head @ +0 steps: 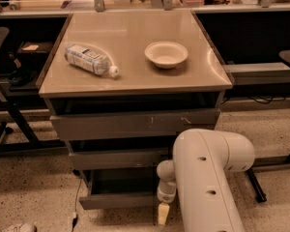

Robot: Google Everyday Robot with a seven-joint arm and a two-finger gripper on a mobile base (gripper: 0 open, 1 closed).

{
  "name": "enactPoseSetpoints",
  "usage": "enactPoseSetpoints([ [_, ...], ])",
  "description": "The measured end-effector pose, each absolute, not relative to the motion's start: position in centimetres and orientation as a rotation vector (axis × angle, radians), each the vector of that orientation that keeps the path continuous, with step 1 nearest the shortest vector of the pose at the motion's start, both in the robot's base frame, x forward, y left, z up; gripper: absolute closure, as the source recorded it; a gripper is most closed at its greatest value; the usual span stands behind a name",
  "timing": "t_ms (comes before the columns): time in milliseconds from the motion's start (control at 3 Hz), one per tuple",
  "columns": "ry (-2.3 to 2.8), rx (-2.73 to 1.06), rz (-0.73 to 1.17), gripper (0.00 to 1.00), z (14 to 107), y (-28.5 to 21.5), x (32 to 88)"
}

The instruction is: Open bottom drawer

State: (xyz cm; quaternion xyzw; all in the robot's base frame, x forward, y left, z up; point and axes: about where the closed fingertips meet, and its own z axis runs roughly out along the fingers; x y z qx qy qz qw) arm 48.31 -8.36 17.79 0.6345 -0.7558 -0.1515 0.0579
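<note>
Speckled floor (34, 192); tool (163, 213) at front of part-open bottom drawer (121, 200).

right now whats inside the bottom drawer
The bottom drawer is pulled partly out; the tray part that shows looks bare. Its back lies under the mid-sized drawer and its right end behind the arm. The gripper hangs at its front.

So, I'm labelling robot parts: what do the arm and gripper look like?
The arm is a thick, glossy white tube with rounded ends and small dark holes; no cables show. The gripper, by the grey metal bottom drawer, has a white cylindrical wrist and pale yellow tip.
</note>
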Motion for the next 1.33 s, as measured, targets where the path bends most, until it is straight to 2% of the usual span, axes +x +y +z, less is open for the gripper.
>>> enactPoseSetpoints([
  [667, -2.321, 1.841, -0.56, 0.0, 20.8, -9.5, 41.7],
  [1333, -2.313, 1.879, -0.538, 0.0, 20.6, -9.2, 42.5],
])
